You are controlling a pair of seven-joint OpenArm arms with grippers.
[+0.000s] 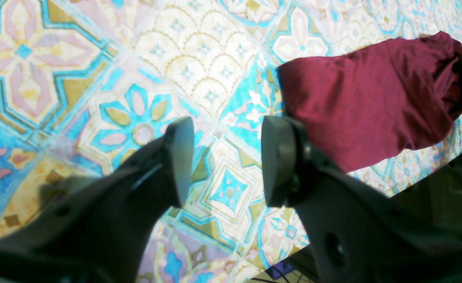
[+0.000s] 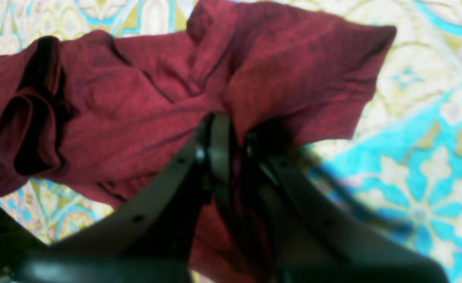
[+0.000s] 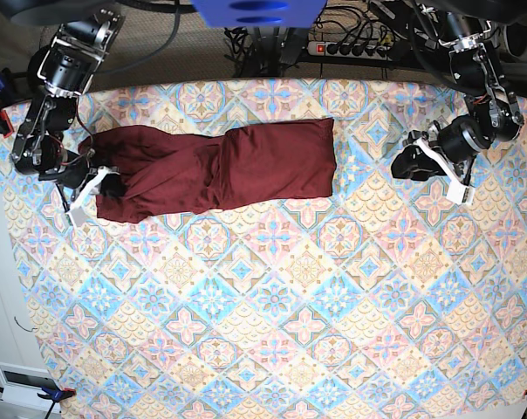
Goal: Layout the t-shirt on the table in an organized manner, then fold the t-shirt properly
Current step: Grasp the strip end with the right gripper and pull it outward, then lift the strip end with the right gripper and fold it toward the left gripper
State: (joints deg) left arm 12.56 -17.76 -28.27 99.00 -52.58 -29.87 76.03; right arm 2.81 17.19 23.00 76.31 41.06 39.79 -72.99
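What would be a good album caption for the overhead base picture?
Right pincer shut on the bunched end of the maroon t-shirt; left pincer waits open over the patterned table.

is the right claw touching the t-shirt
Touching. In the right wrist view the right claw is shut on a fold of the t-shirt, maroon fabric pinched between its jaws.

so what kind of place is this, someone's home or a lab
Most likely a robot lab or test bench, not a home: two arms are mounted along one edge of the table, a power strip and a cable lie off the table's left side, and the t-shirt is the only item laid out.
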